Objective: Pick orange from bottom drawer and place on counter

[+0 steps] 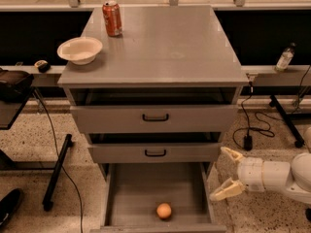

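- The claw [228,173] is hovering low on the right side of the cabinet, just outside the right wall of the bottom drawer [141,191]. Its arm is reaching in from the right edge of the view.
- The claw's two cream fingers [232,154] are standing apart and pointing left toward the drawer. Nothing is sitting between them.
- The orange [164,210] is lying on the grey floor of the bottom drawer, close to the near wall and slightly right of centre.
- The orange and the claw are staying apart, with the drawer's right wall standing between them.
- The bottom drawer is standing pulled out toward the near side, its floor open to view from above.
- The middle drawer [194,153] and the top drawer [204,118] are each showing a black handle, and a dark gap is showing above each front.
- The counter [170,47] is carrying a red soda can [112,18] upright at its far left corner.
- A white bowl [80,50] is sitting at the counter's left edge, nearer than the can and apart from it.
- A bottle [285,57] is standing on the ledge to the far right of the cabinet.
- A black cable [252,125] is trailing over the speckled floor on the right, farther back than the claw.
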`<state>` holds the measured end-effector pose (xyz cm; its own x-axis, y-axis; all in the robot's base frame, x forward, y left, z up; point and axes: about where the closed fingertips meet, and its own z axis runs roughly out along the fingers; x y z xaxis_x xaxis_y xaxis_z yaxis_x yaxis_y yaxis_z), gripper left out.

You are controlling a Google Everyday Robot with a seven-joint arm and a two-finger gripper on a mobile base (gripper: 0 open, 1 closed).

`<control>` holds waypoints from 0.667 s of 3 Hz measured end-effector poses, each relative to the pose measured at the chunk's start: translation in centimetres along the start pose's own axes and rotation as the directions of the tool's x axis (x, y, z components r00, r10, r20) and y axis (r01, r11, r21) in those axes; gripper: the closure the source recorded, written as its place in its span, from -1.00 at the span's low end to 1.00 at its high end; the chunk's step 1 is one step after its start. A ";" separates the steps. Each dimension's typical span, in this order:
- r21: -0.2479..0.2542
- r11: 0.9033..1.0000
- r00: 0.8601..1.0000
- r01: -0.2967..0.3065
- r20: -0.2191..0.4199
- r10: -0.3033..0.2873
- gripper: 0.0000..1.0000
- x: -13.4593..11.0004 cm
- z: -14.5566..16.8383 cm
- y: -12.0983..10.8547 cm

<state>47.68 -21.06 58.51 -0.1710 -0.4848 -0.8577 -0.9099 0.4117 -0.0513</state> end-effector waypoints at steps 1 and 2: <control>0.023 1.000 1.000 0.017 -0.013 -0.017 -1.00 2.3 3.1 -0.8; 0.009 0.998 0.995 0.068 -0.067 -0.067 -1.00 7.7 8.6 -0.8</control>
<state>50.33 -18.48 47.54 -0.1344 -0.5619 -0.8162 -0.9161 0.3844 -0.1137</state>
